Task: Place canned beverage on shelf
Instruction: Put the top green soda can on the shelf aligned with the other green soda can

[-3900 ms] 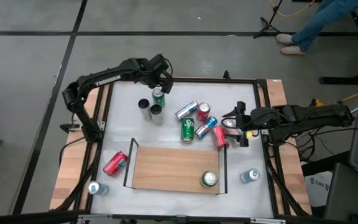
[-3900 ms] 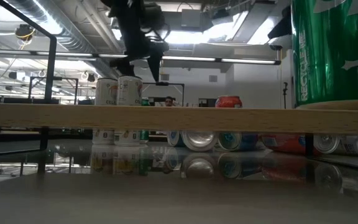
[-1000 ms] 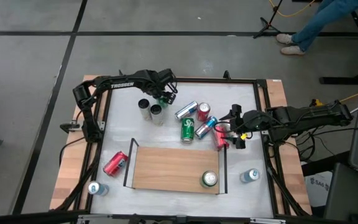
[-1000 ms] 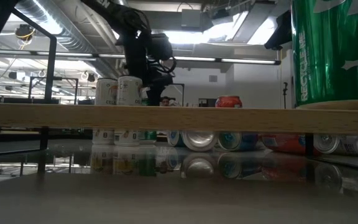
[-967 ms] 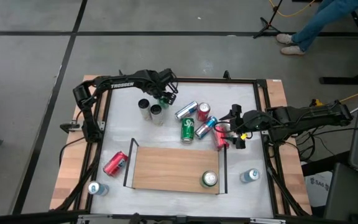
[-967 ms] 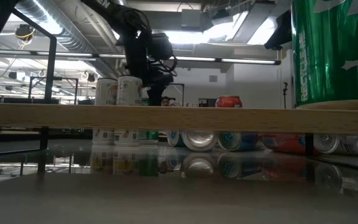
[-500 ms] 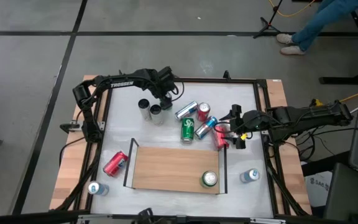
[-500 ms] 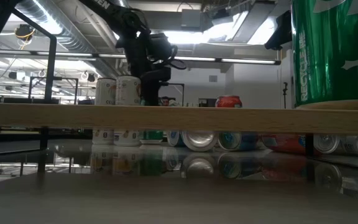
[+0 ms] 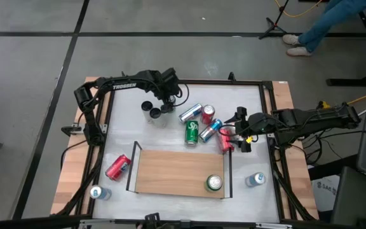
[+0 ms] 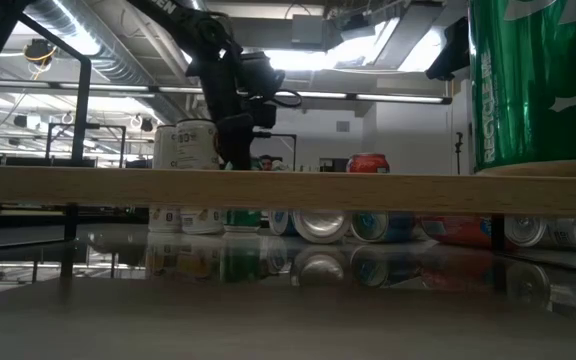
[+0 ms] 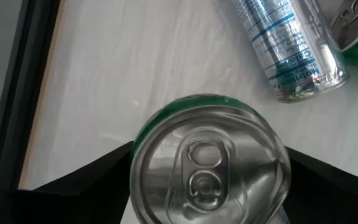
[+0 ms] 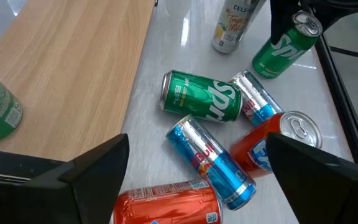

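One can so far on the shelf (image 9: 170, 172): an upright green can (image 9: 214, 183) stands on the wooden board, close to the black rail on the right arm's side. The rest of the board is bare wood.

Over to the left gripper (image 9: 168, 102), well beyond the shelf's far long edge. An upright green can (image 11: 209, 168) sits right in its span, silver top and pull tab facing the wrist camera. Whether it is clamped or only bracketed, I cannot tell.

The right gripper (image 9: 239, 135) hovers just past the shelf's far corner on the right arm's side, fingers spread wide, nothing between them. Below it lies a red can (image 9: 225, 141) on its side.

Now the writing. The left arm (image 9: 124, 85) reads "TROSSEN" in white. Beyond the shelf's far edge, a lying green can (image 12: 201, 95) shows "Sprite" lettering. A pale standing can (image 12: 234, 25) farther off reads "CELS" at the start of its label.
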Controlling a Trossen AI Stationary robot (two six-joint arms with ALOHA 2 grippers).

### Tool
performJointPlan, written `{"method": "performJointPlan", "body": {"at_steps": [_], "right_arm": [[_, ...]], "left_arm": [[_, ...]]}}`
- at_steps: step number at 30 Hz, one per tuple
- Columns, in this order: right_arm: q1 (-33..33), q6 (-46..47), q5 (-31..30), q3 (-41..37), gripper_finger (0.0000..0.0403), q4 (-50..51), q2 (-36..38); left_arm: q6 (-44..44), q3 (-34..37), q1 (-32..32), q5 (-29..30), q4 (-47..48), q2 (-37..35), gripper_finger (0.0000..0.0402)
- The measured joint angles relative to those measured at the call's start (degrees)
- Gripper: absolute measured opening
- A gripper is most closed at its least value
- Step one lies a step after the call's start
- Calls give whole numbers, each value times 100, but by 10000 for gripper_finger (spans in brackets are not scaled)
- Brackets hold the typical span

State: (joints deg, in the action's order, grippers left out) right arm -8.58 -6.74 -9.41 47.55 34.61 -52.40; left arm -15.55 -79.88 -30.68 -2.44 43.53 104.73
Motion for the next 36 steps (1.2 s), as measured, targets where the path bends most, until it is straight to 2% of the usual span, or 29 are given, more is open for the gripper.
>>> {"method": "performJointPlan", "body": {"at_steps": [14, 22, 29, 36], "right_arm": [[-2, -2, 2, 0, 367, 4, 0], [-2, -2, 4, 0, 367, 147, 0], [-2, -2, 4, 0, 367, 179, 0], [-2, -2, 4, 0, 367, 179, 0]], "left_arm": [[12, 0, 11, 0, -244, 0, 335], [298, 0, 11, 0, -234, 0, 336], [564, 0, 11, 0, -225, 0, 376], [1562, 0, 11, 0, -227, 0, 391]]}}
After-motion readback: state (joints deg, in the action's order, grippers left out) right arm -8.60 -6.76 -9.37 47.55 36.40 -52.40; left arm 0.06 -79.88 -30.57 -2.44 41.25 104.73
